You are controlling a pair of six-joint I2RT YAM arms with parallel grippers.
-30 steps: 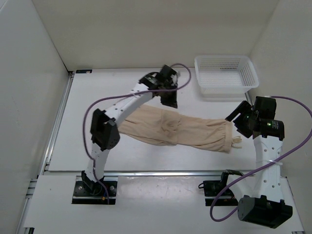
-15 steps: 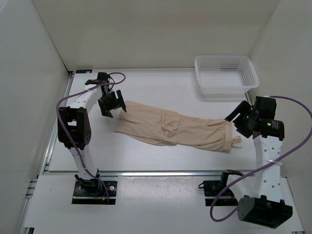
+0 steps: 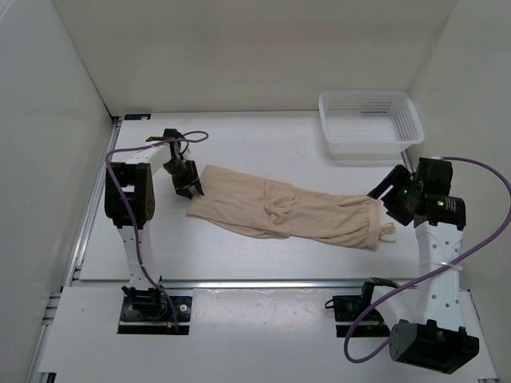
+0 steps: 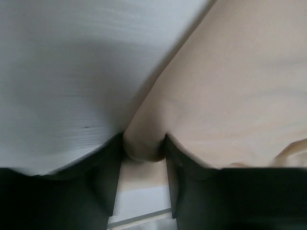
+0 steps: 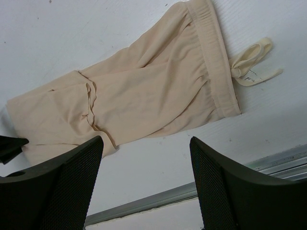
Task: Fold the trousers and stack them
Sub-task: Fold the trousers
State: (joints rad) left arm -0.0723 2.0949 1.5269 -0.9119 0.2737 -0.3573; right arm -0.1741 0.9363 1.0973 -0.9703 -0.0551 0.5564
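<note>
The beige trousers lie folded lengthwise across the middle of the table, waistband at the right. My left gripper is at their left end, low on the table. In the left wrist view its jaws are closing on a bunched fold of the trousers. My right gripper hovers just off the waistband end, open and empty. In the right wrist view its fingers stand wide apart above the table, with the trousers and their drawstring beyond them.
A white mesh basket stands at the back right corner. A metal rail runs along the table's near edge. White walls close in the left, back and right sides.
My left arm has swung from the back middle over to the trousers' left end and is closing on the cloth there. The right arm has not moved.
</note>
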